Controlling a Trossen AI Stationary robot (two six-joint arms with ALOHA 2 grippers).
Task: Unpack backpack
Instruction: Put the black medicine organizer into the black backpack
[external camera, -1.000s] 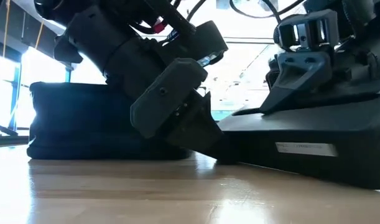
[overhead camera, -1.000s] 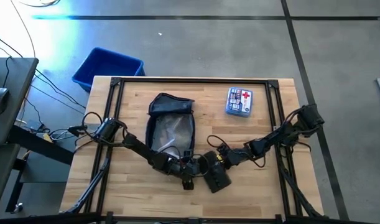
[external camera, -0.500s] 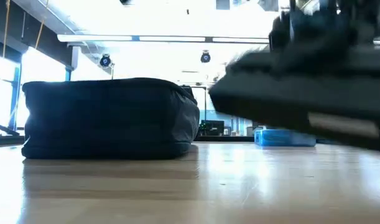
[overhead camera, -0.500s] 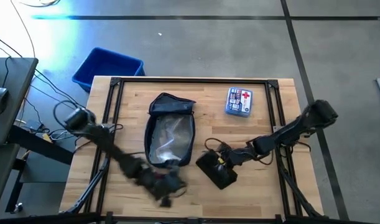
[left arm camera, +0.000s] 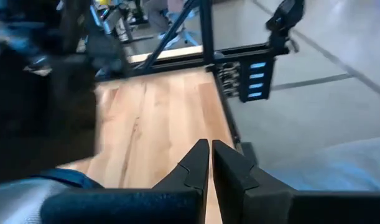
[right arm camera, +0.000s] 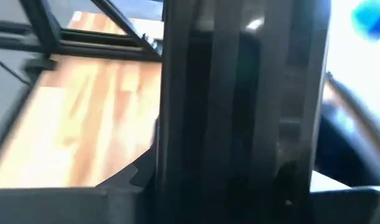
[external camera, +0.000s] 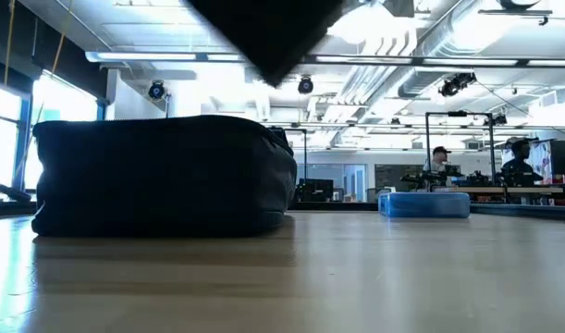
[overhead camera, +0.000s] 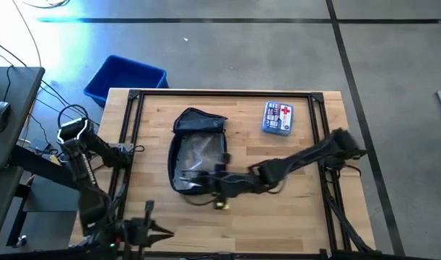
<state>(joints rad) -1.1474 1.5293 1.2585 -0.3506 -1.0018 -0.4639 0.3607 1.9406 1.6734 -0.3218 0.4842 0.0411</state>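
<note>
The backpack [overhead camera: 198,148] lies at the bench [overhead camera: 307,217] centre, its mouth toward 6 o'clock. At that mouth, the right tool [overhead camera: 231,182] is clamped on a dark flat case [external camera: 264,32] carried clear of the wood. The case should be put down into the backpack, away from the first-aid box [overhead camera: 278,118] at 1 o'clock. The left tool [left arm camera: 210,144], pinched closed and empty, is parked at 8 o'clock.

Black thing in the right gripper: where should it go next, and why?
Probably down into the open backpack, then let go: the right gripper holds the black flat item up in the air, over the bag.
</note>
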